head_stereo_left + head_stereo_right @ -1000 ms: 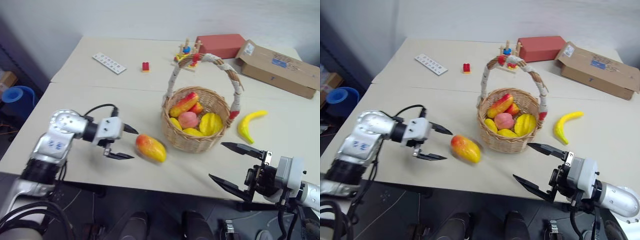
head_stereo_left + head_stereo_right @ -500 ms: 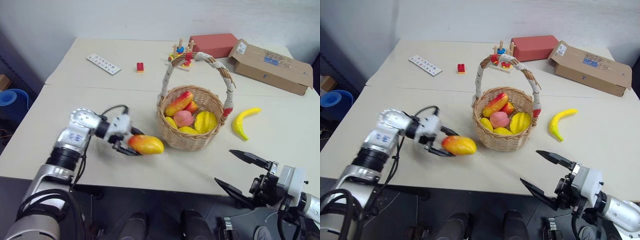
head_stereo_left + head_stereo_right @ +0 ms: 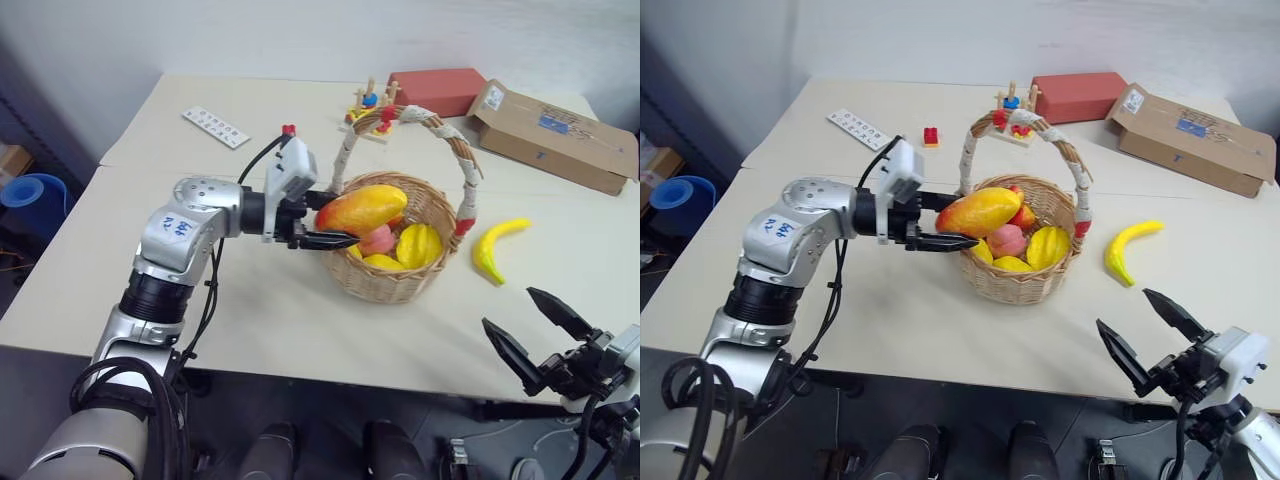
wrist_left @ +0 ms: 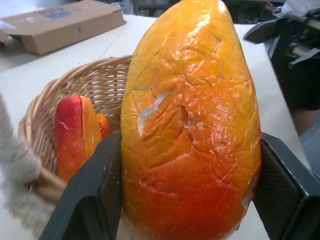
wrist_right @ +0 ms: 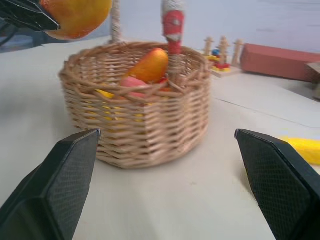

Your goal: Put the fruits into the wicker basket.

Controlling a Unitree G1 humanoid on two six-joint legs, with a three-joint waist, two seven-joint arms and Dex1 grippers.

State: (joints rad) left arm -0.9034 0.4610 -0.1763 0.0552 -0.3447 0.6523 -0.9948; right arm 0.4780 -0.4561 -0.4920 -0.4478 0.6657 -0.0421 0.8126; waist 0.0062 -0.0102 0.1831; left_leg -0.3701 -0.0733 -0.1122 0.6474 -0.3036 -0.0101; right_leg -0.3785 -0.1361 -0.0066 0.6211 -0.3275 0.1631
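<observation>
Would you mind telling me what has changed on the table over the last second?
The left hand closed on the mango, which had lain on the table beside the wicker basket, and lifted it up over the basket's near rim. The right hand, open, moved off to the right, away from the basket. The banana and the fruit already in the basket stayed put.

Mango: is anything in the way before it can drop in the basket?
Nothing blocks it. The left gripper holds the mango over the basket rim, beside the arched handle. Fruit already inside leaves room.
</observation>
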